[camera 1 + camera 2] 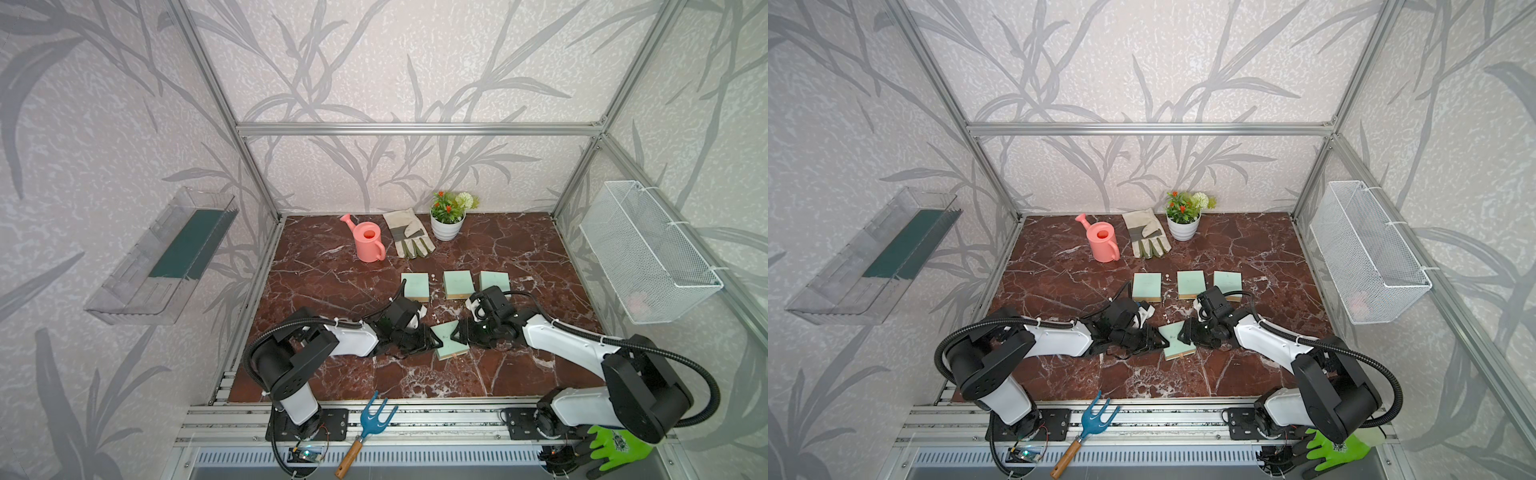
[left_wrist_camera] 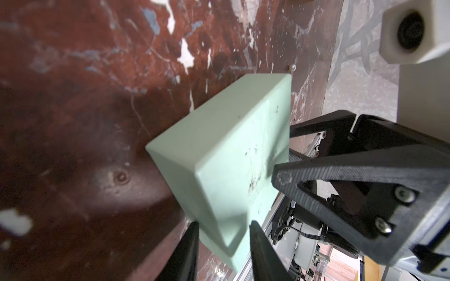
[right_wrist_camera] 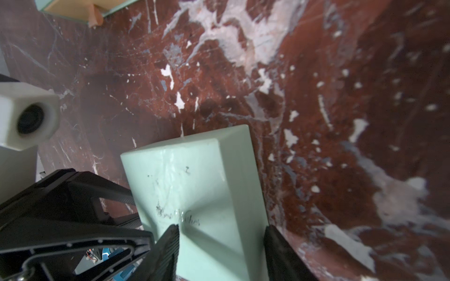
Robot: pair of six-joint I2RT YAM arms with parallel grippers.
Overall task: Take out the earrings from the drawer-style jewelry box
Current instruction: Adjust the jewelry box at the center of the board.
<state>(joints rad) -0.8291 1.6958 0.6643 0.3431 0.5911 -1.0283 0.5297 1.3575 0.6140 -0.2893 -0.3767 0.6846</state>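
The left gripper [image 2: 224, 226] has its jaws narrowed onto the near corner of the mint-green rectangular jewelry box [image 1: 449, 348]. The box sits skewed, tan edge toward the robot; I cannot tell its long axis. A tiny pale bead earring [image 2: 122, 67] lies outside both jaws on the red-brown marble worktop [image 1: 332, 270], just past the box's far corner; only the left wrist view resolves it. The right gripper [image 3: 221, 228] has its jaws clamped across the box's other end.

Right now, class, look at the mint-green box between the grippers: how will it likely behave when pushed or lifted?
The mint-green box looks rigid, its edges crisp. Its smooth faces may slip when gripped. Lying flat and low on the marble, it should probably slide, not tip.
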